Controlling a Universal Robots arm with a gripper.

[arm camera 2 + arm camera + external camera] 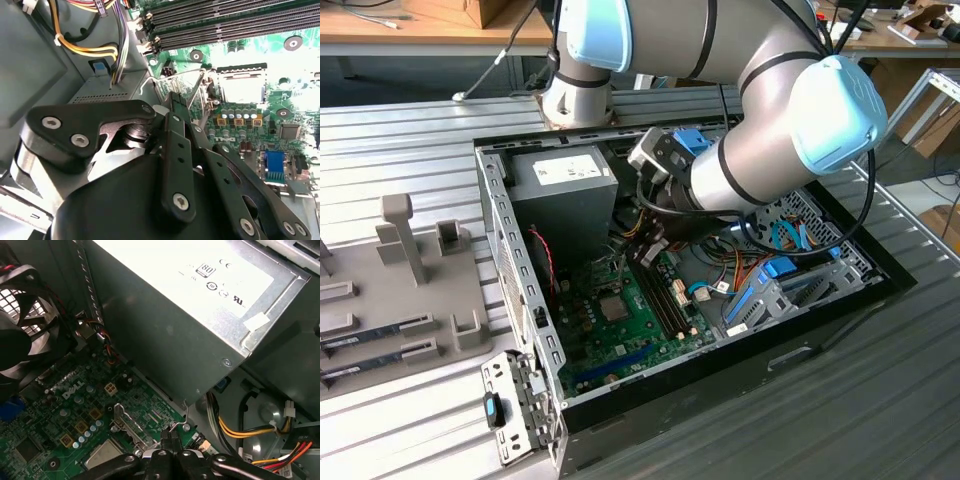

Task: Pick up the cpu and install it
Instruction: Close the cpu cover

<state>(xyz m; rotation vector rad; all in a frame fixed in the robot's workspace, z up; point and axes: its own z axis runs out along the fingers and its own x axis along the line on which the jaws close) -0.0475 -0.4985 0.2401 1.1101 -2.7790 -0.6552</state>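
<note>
I see the small square silver-topped cpu point(241, 84) already lying in its socket on the green motherboard point(295, 107). My black gripper point(173, 100) hovers beside it, fingers pinched together on nothing (install nearly done); the latch lever needs care.

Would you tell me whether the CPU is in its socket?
Apparently in: the cpu lies flat within the socket frame on the green motherboard.
</note>
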